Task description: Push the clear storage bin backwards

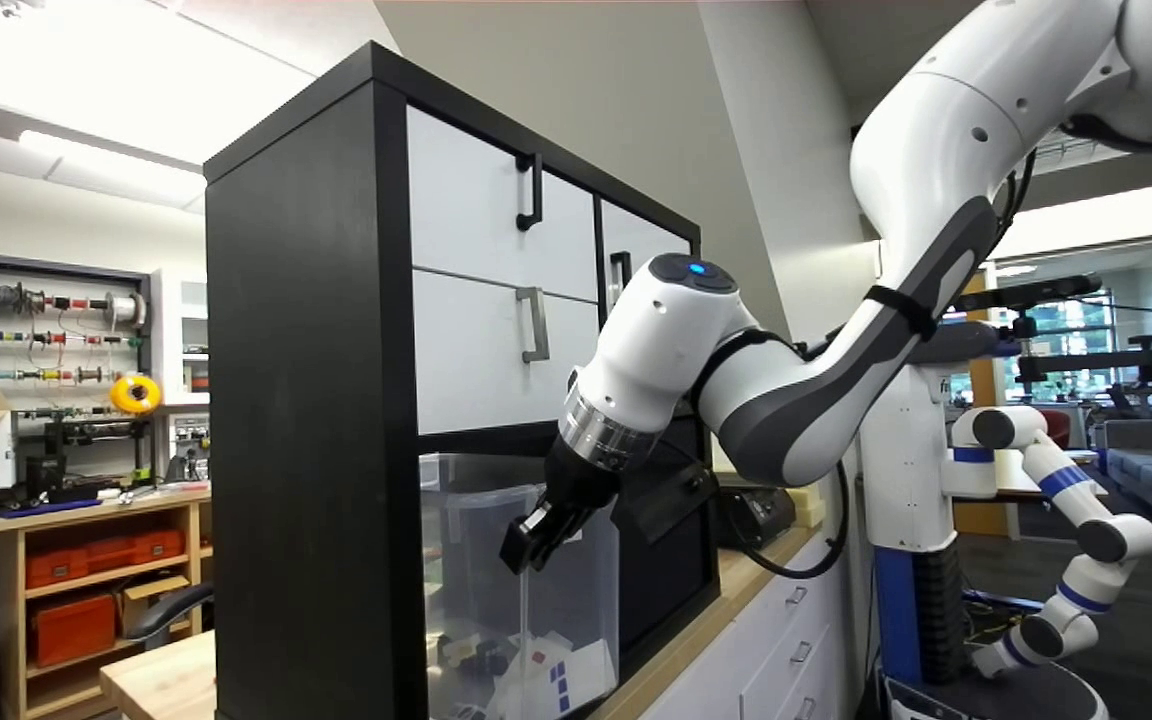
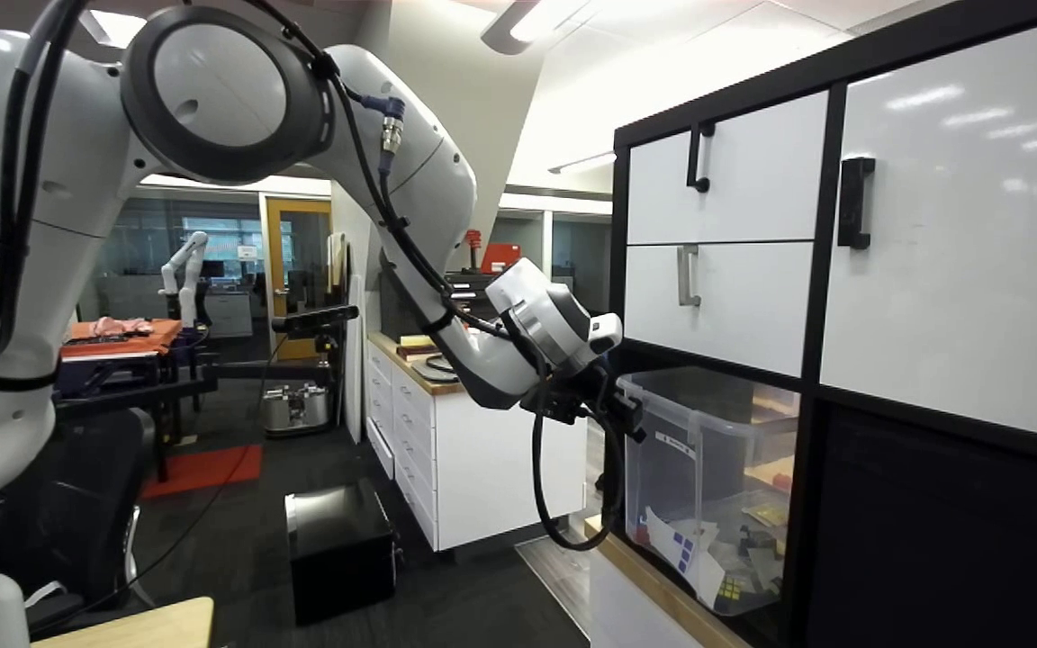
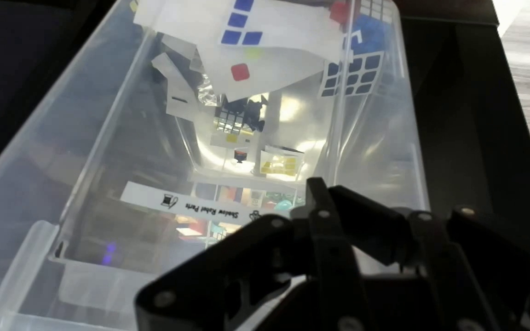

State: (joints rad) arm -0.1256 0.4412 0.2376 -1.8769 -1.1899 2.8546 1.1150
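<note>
The clear storage bin (image 1: 576,595) stands in the lower compartment of the black cabinet. In an exterior view its end wall (image 2: 662,486) faces out, and pale papers and small parts show through it. The wrist view looks at the bin's wall (image 3: 375,147) from close by, with a white printed label strip on it. My gripper (image 1: 523,552) is before the upper part of the bin, near its rim, also in an exterior view (image 2: 634,430). Its dark fingers (image 3: 329,187) are together with nothing between them. Whether they touch the bin I cannot tell.
The black cabinet (image 1: 296,400) frames the bin, with white drawers (image 2: 725,306) and protruding handles (image 2: 688,274) just above it. A wooden ledge (image 1: 671,650) runs along the front. A black cable loop (image 2: 536,504) hangs from the wrist. A dark compartment (image 2: 951,531) is beside the bin.
</note>
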